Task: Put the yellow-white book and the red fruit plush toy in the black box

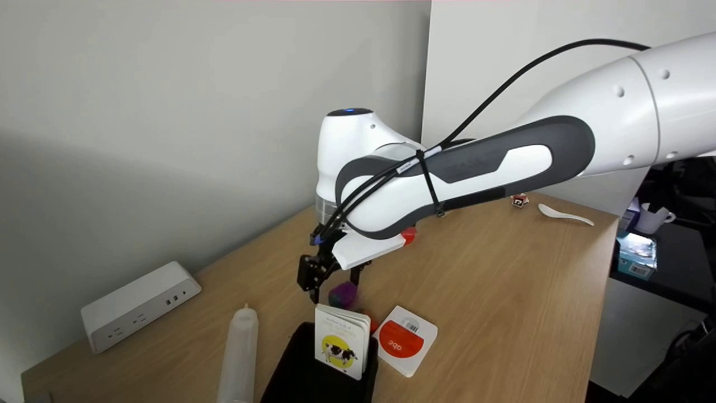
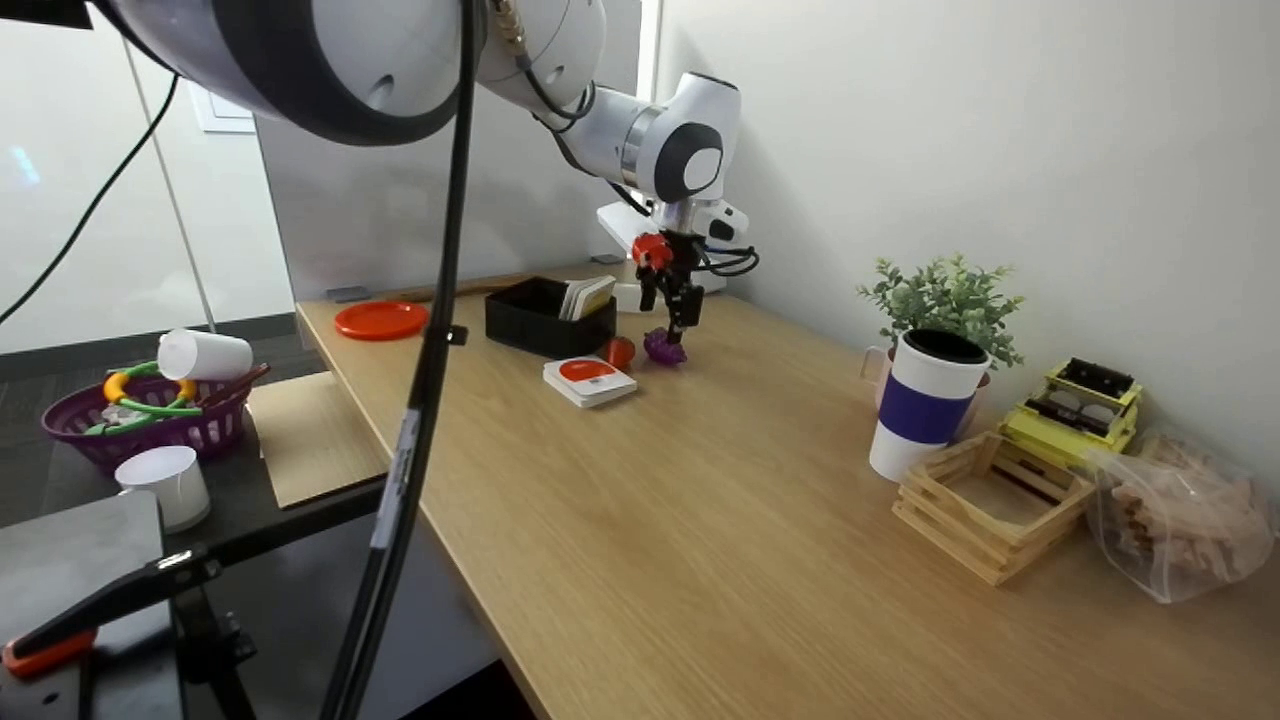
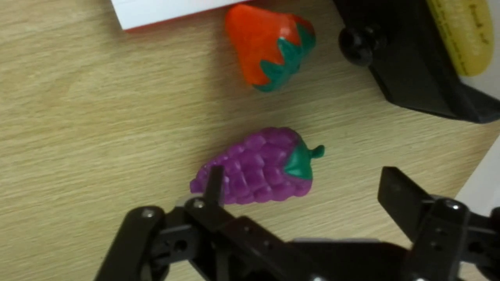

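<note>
- White socket box (image 1: 140, 305): on the tabletop (image 1: 492, 291), near the wall (image 1: 184, 112).
- Translucent tube (image 1: 239, 355): near the black box (image 1: 302, 372) but apart from it, narrow tip showing, lower end cut off by the edge of an exterior view.
- Black box: open-topped, sitting on the tabletop in both exterior views.
- Yellow-white book (image 1: 342, 341): inside the black box, standing on edge, its cow cover showing and its upper part above the rim.
- Fingers (image 3: 400, 199): released and spread wide, gripping nothing. They are over the purple grape toy (image 3: 258, 168), which lies on the tabletop; in the wrist view one finger hides part of it. Whether they touch it, I cannot tell.
- Red fruit toy (image 3: 254, 43): on the tabletop outside the black box, near the purple grape toy, green leaves turned toward the box.
- White-red book (image 1: 401, 338): lying flat just beside the red fruit toy, "abc" on its red disc.
- Red-and-white block (image 1: 519, 200) and white spoon (image 1: 552, 212): both well apart from the black box.
</note>
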Motion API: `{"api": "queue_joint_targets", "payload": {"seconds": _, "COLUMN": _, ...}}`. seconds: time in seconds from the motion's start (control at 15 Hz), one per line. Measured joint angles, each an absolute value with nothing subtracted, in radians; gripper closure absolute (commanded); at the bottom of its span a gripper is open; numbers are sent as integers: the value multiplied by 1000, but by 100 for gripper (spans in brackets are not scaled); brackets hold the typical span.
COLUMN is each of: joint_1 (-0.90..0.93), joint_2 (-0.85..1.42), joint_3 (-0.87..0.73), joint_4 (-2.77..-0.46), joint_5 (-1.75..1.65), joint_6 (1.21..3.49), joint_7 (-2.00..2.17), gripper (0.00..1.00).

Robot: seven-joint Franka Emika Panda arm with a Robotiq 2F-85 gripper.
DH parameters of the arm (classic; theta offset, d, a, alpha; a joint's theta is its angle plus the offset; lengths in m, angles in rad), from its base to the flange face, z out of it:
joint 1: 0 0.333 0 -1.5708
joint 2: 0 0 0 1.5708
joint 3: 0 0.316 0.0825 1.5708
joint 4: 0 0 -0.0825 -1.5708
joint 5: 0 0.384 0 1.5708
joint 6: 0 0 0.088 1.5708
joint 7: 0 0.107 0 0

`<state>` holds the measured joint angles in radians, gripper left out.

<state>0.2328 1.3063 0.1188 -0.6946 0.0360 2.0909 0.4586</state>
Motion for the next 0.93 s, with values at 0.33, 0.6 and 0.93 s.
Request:
{"api": "queue_joint_targets", "payload": {"seconds": 0.33, "joint_1": 238, "joint_2": 1324, "joint_3": 118, "joint_4": -695, "joint_5": 36, "joint_6": 2214, "joint_7": 659, "gripper": 0}}
{"api": "queue_joint_targets", "payload": {"seconds": 0.6, "joint_1": 246, "joint_2": 1327, "joint_3": 116, "joint_4": -699, "joint_5": 34, "joint_6": 2241, "joint_7": 766, "gripper": 0}}
{"api": "queue_joint_targets", "payload": {"seconds": 0.93, "joint_1": 244, "joint_2": 1319, "joint_3": 158, "joint_4": -700, "joint_5": 34, "joint_6": 2168, "joint_7": 581, "gripper": 0}}
